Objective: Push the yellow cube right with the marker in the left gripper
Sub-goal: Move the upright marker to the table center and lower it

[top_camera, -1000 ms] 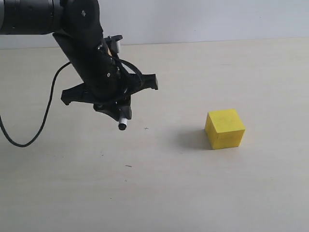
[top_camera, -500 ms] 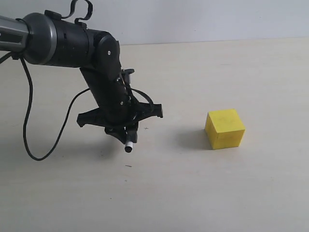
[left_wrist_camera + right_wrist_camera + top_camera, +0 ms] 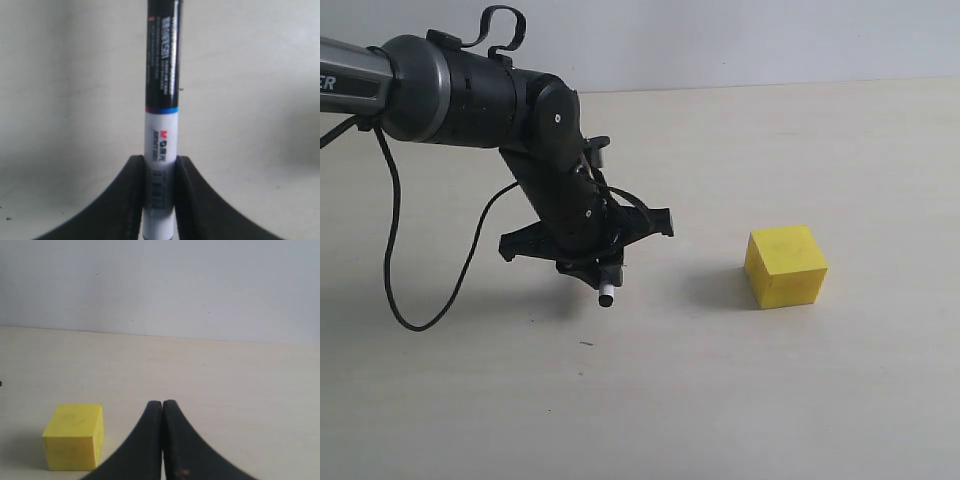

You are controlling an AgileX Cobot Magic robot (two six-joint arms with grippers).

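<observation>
The yellow cube point(image 3: 786, 265) rests on the pale table at the right; it also shows as the yellow cube point(image 3: 74, 443) in the right wrist view. My left gripper point(image 3: 597, 272) hangs low over the table well left of the cube, shut on the marker point(image 3: 607, 296), whose tip points down just above the surface. In the left wrist view the marker point(image 3: 161, 120) runs between the black fingers point(image 3: 131, 200), white barrel pinched, black part beyond. My right gripper point(image 3: 162, 404) is shut with nothing in it, beside the cube and apart from it.
A loose black cable point(image 3: 410, 300) loops from the left arm down to the table at the left. A white wall point(image 3: 740, 40) bounds the table point(image 3: 720, 400) at the back.
The left arm has come down and moved right, carrying the marker closer to the cube and nearer the table. The cube has not moved.
</observation>
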